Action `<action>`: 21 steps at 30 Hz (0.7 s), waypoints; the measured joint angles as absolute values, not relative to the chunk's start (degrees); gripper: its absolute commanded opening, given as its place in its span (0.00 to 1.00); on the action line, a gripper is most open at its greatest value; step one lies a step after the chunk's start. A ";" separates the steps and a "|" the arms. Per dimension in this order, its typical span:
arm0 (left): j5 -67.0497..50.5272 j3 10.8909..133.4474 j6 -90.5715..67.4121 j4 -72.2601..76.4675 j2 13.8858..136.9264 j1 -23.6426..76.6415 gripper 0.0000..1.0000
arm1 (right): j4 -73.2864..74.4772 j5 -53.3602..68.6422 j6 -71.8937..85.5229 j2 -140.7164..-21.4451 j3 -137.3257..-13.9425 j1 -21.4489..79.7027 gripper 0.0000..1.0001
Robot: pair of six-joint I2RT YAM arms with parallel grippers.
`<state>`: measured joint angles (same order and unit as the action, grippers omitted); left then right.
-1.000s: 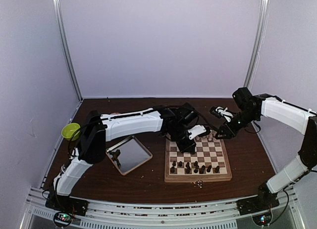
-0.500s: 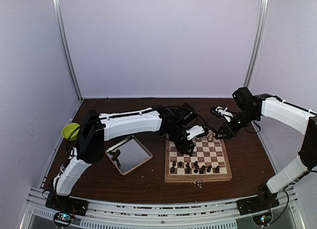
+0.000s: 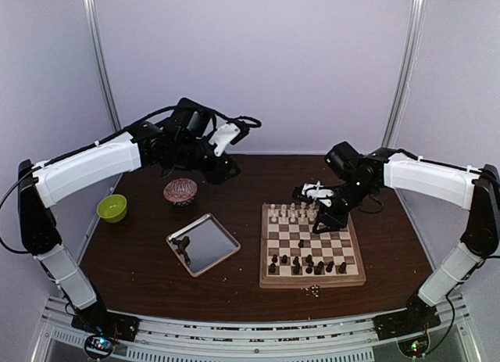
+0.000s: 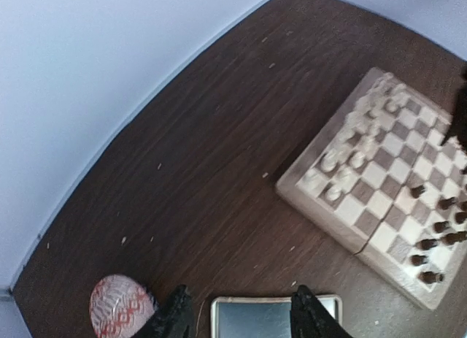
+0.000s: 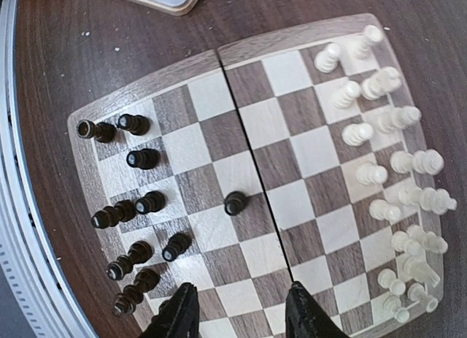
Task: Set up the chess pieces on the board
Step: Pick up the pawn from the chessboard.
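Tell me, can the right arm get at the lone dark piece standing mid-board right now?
Probably yes. The right arm hangs over the board, jaws open and empty, and the lone dark piece has bare squares all around.

Chess pieces (image 3: 297, 261) read only as tiny dark and pale dots from above, their kinds beyond telling. The left wrist view cuts the silver tray (image 4: 273, 320) and a pink patterned bowl (image 4: 117, 309) at its lower edge; the board (image 4: 379, 214) runs off its right edge
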<state>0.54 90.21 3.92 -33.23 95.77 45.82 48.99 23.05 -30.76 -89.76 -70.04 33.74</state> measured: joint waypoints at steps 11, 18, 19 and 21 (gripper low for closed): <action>4.23 86.54 1.45 -32.12 96.31 42.54 0.48 | 48.16 15.99 -31.79 -99.37 -72.82 41.95 0.42; 3.16 86.56 1.08 -32.05 96.31 42.59 0.48 | 47.66 14.28 -31.27 -102.00 -74.19 42.39 0.39; 2.90 86.56 1.02 -32.01 96.31 42.59 0.48 | 47.66 14.00 -31.11 -102.43 -74.56 42.41 0.38; 2.42 86.56 0.93 -32.01 96.31 42.59 0.48 | 47.42 13.78 -30.98 -103.00 -74.89 42.41 0.36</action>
<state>2.42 86.56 0.93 -32.01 96.31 42.59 47.42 13.78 -30.98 -103.00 -74.89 42.41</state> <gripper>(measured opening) 0.480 0.383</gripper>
